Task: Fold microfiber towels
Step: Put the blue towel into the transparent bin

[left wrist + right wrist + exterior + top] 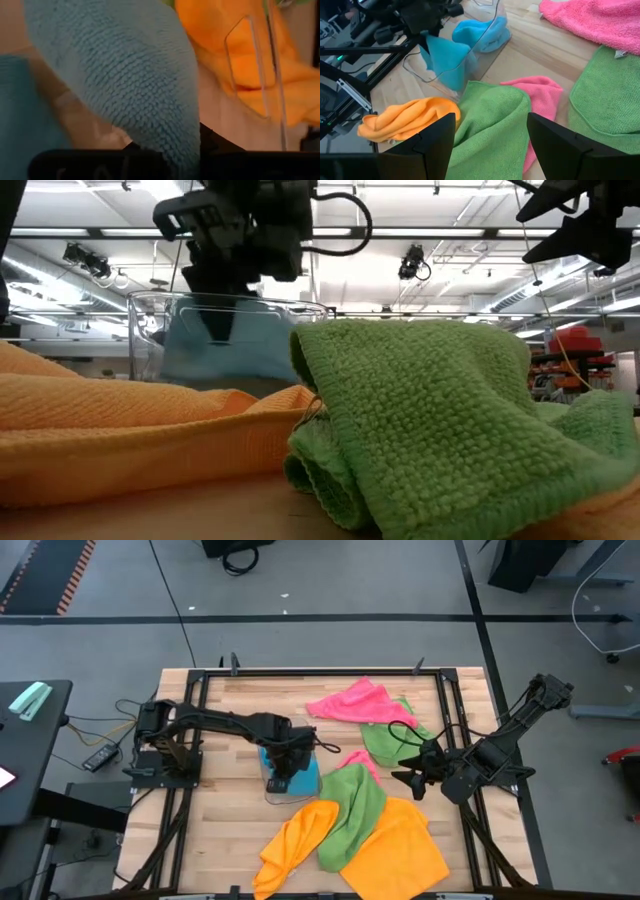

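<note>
Over the clear plastic tray [272,783], near the middle of the table [230,830]: left gripper [291,754] pinched tight on a corner of the blue towel [445,62], lifting it up. Rest of that blue towel hanging down into the tray, with more blue cloth [482,32] bunched at the tray's far end.

Could slip out of the small pinch and flop back in. Could catch on the tray's thin wall and drag or tip the light tray along.

Close beside the tray: a green towel [352,808] lying on an orange towel [400,845], another orange towel [292,840] in a lump, a small pink towel [362,762]. Could get bumped or tangled if the blue one swings low.

Farther back: a big pink towel [357,703] and another green towel [388,740].

At the table's right side: right gripper [404,778] partly open, holding nothing, waiting.
</note>
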Available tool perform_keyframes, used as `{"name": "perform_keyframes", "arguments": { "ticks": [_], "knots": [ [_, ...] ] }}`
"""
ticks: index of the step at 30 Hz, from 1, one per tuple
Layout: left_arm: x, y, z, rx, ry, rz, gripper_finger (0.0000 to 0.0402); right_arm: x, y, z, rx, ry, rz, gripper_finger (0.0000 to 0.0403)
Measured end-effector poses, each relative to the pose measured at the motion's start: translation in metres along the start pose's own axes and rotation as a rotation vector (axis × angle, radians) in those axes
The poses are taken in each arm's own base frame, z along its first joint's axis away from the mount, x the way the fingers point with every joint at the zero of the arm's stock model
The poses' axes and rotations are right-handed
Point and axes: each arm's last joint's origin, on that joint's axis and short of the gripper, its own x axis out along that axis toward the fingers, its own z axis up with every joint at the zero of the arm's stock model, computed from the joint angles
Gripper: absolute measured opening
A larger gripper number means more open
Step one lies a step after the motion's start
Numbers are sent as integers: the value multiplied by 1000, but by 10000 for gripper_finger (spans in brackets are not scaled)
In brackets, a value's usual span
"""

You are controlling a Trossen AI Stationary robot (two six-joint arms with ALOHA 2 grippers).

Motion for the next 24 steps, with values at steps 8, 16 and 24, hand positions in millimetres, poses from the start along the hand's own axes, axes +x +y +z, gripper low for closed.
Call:
{"name": "perform_keyframes", "arguments": {
  "ticks": [8, 16, 24],
  "knots": [
    [20, 5, -12, -48, -8, -52, 26, 0, 0, 0, 3, 0, 1, 255],
    [34, 7, -17, -100, -61, -110, 41, 0, 0, 0, 13, 0, 1, 255],
    [35, 7, -17, -99, -68, -111, 34, 0, 0, 0, 15, 0, 1, 255]
  ]
}}
